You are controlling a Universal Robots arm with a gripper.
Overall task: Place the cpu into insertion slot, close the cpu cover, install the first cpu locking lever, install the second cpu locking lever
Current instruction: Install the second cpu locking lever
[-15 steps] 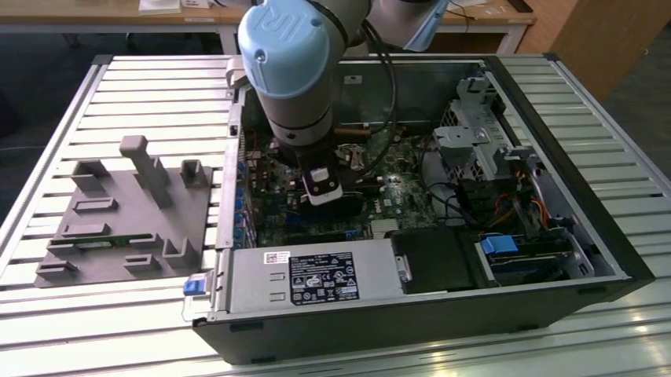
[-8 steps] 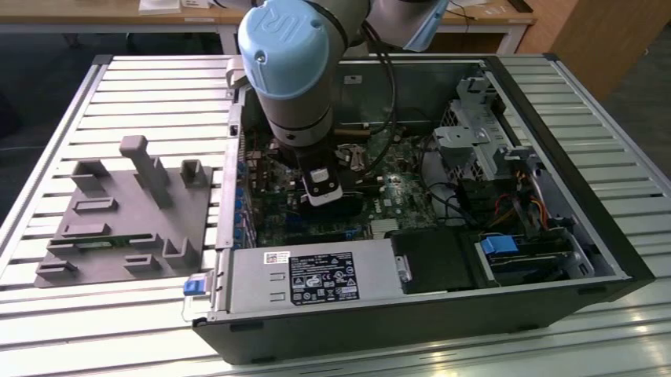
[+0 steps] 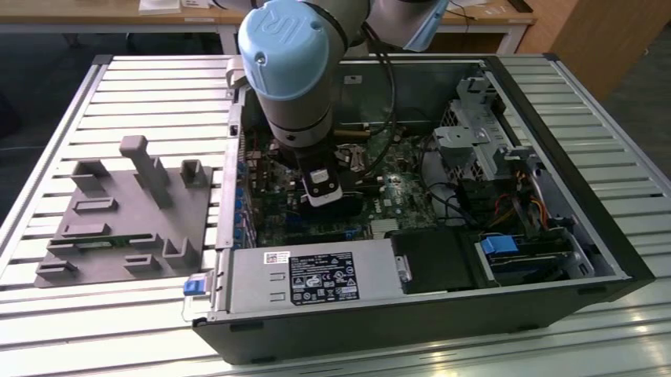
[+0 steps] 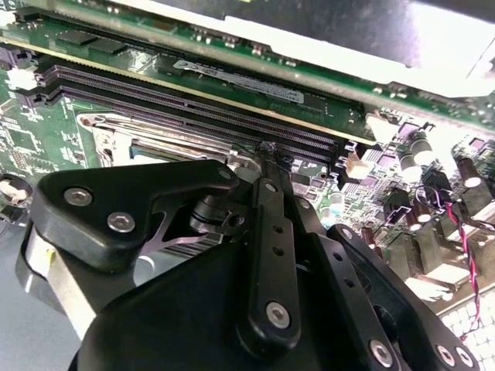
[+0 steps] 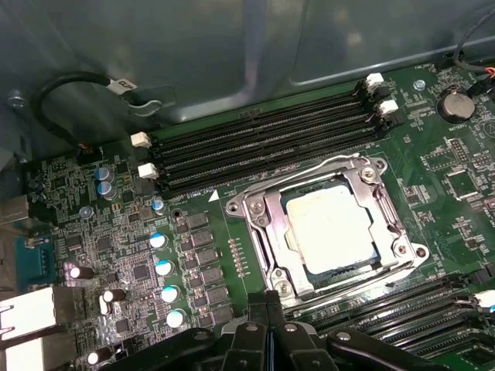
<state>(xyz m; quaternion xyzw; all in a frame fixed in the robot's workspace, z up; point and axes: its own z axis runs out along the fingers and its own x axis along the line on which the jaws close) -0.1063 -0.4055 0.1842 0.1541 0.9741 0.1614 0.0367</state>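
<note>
One pincer, fingers pressed together, hangs at six o'clock of the insertion slot; we find the cpu seated, cpu cover down.

Chip seated, frame shut over it

The cpu, pale silver and square, lies flat in the insertion slot on the green board; the cpu cover lies flat over it, framing its top.
</note>
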